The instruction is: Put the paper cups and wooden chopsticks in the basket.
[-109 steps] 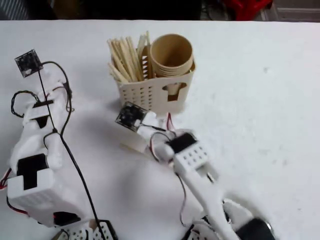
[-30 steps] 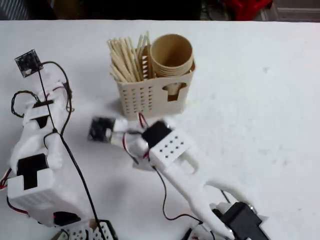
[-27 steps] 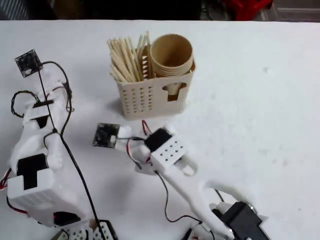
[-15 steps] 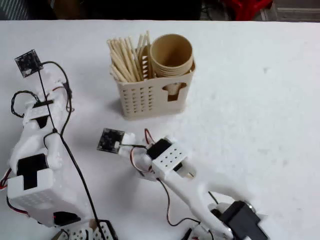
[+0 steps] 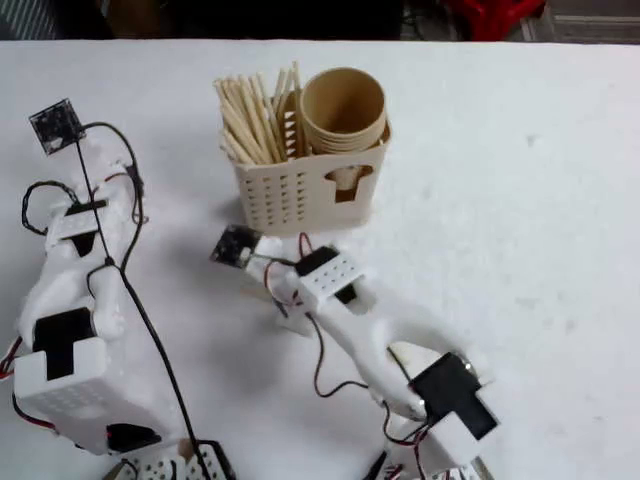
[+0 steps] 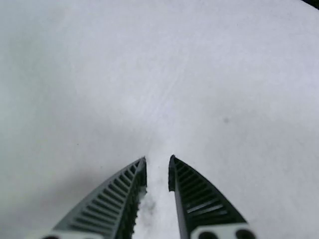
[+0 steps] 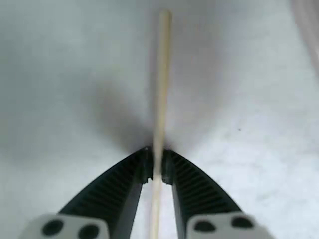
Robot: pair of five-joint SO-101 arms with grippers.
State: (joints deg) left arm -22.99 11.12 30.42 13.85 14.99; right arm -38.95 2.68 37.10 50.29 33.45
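Chopstick (image 7: 161, 74), a single one, gripped in the right pincer (image 7: 157, 174). The jaws are closed tight on it and the stick runs straight out past the tips. It sits low over the worktop (image 5: 520, 200), just in front of the basket (image 5: 300, 195). The basket already carries a bundle of chopsticks (image 5: 252, 118) in one compartment and stacked paper cups (image 5: 343, 105) in the other. Left pincer (image 6: 157, 167): jaws a narrow slit apart, nothing between them, over bare worktop.

Risks, as judged:
- The pinch is thin on a long stick, so it may swivel or slide out on the lift.
- The long free end could knock the basket wall or the leaning bundle on the way over.
- The chopstick side is crowded, so a dropped stick may bounce back out.

Unclear:
- In the high view the right arm's wrist (image 5: 325, 280) covers pincer and stick.
- Cannot tell whether the stick touches the worktop.
- Its far tip blurs, and its rear length is cut off.
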